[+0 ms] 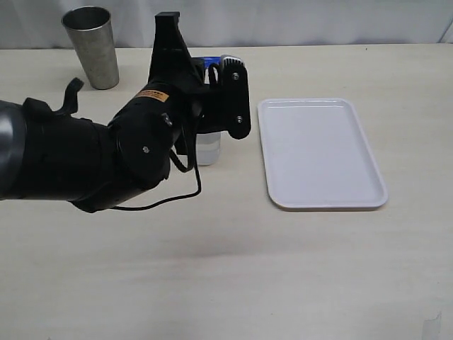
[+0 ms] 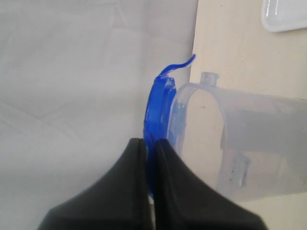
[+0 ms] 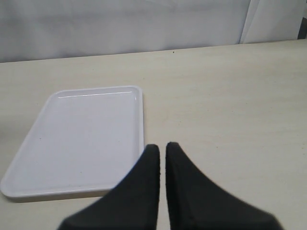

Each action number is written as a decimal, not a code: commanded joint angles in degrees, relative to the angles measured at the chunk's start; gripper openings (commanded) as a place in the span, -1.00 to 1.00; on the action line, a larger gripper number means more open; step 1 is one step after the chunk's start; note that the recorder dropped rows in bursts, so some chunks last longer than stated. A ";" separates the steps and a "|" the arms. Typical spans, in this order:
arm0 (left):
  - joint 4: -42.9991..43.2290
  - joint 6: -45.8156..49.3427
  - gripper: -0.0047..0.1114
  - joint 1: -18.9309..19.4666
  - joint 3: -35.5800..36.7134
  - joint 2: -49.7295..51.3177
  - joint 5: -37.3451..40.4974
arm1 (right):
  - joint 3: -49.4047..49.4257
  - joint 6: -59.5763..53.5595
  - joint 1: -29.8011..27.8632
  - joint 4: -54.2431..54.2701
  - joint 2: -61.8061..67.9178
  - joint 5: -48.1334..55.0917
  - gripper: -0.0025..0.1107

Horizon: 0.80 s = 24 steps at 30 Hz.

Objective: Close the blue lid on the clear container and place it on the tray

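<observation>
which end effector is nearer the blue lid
Left: left end effector grips the blue lid at the clear container's rim; right end effector is off by the tray.

Pale wood-grain tabletop (image 1: 212, 283); white cloth backdrop (image 1: 283, 21) behind; even soft light.

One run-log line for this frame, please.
left gripper: shut on blue lid | blue lid: against clear container rim, latching unclear | right gripper: shut, empty | clear container: on table, off tray

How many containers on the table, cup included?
2. The steel cup stands at the far left; the clear container stands just left of the tray, mostly behind the left arm, which could hide more.
</observation>
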 commanded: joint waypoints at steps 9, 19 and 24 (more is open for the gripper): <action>-3.27 1.76 -0.92 -0.15 0.12 -0.40 3.68 | 0.09 -0.41 -0.21 0.04 -0.26 -0.22 -0.87; -3.93 1.76 -0.92 -0.15 0.12 -0.40 3.82 | 0.09 -0.41 -0.21 0.04 -0.26 -0.22 -0.87; -4.05 1.76 -0.92 -0.15 0.12 -0.40 2.92 | 0.09 -0.41 -0.21 0.04 -0.26 -0.22 -0.87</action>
